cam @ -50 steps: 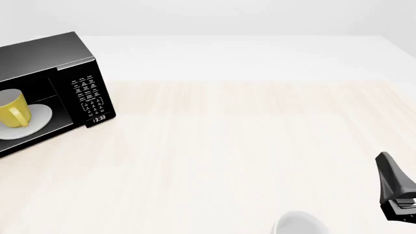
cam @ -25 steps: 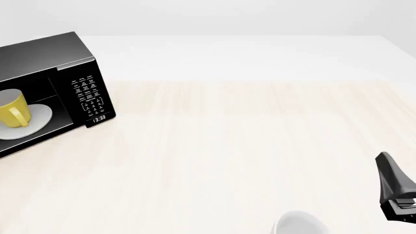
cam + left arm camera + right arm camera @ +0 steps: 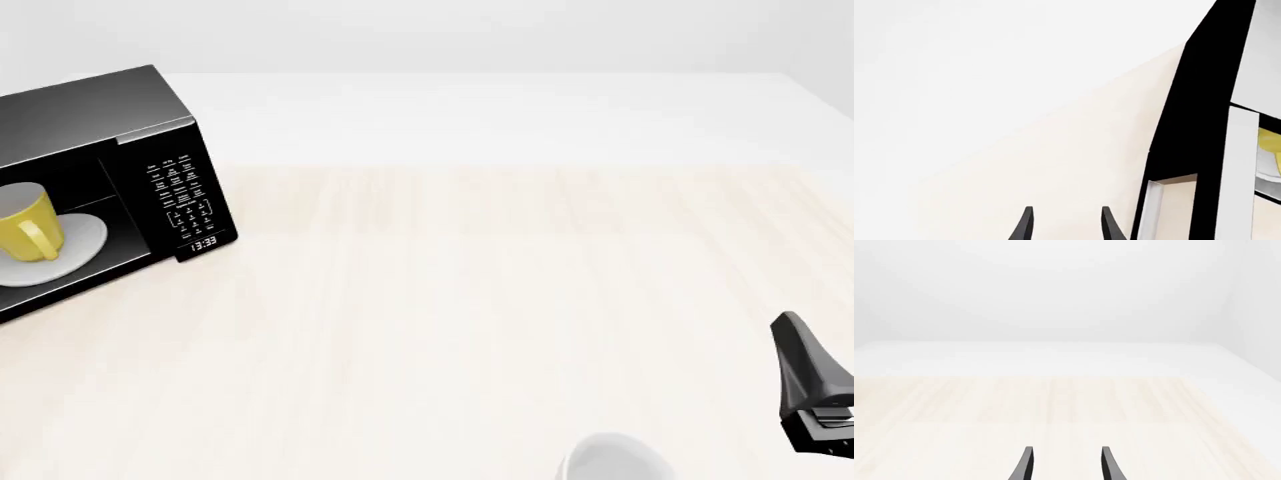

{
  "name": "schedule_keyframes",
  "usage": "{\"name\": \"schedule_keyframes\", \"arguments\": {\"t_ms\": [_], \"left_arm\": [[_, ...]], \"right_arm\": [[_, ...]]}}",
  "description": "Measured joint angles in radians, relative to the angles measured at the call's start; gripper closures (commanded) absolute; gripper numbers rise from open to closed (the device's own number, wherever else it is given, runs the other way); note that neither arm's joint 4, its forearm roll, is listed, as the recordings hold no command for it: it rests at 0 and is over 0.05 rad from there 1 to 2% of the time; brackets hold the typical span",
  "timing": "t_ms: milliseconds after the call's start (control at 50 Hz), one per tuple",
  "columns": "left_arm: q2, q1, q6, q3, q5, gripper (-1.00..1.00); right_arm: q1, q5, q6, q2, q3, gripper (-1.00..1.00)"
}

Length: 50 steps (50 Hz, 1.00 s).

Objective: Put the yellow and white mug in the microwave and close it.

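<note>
1. While the microwave (image 3: 114, 180) stands at the far left of the surface (image 3: 507, 300), its cavity is visible from the front, so it is not closed.
2. The yellow and white mug (image 3: 27, 225) stands upright inside it on the round white plate (image 3: 83, 240), handle toward the front.
3. The left end effector (image 3: 1065, 224) has its two fingers apart and holds nothing; it is close beside the black edge of the microwave.
4. The right end effector (image 3: 1065, 464) is also apart and empty, low at the right edge of the front view.
5. A white cup (image 3: 611, 460) sits at the near edge, left of the right end effector.
</note>
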<state>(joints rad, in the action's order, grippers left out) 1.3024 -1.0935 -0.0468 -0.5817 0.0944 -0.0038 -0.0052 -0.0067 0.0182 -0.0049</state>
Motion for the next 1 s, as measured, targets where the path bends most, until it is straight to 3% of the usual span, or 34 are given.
{"name": "schedule_keyframes", "arguments": {"t_ms": [260, 640, 1000], "left_arm": [[0.054, 0.093, 0.023, 0.005, -0.035, -1.00], [0.128, 0.164, 0.023, 0.016, -0.091, -1.00], [0.098, 0.268, 0.063, 0.039, -0.094, -1.00]], "right_arm": [[0.000, 0.000, 0.000, 0.000, 0.000, -1.00], [0.000, 0.000, 0.000, 0.000, 0.000, -1.00], [0.000, 0.000, 0.000, 0.000, 0.000, -1.00]]}}
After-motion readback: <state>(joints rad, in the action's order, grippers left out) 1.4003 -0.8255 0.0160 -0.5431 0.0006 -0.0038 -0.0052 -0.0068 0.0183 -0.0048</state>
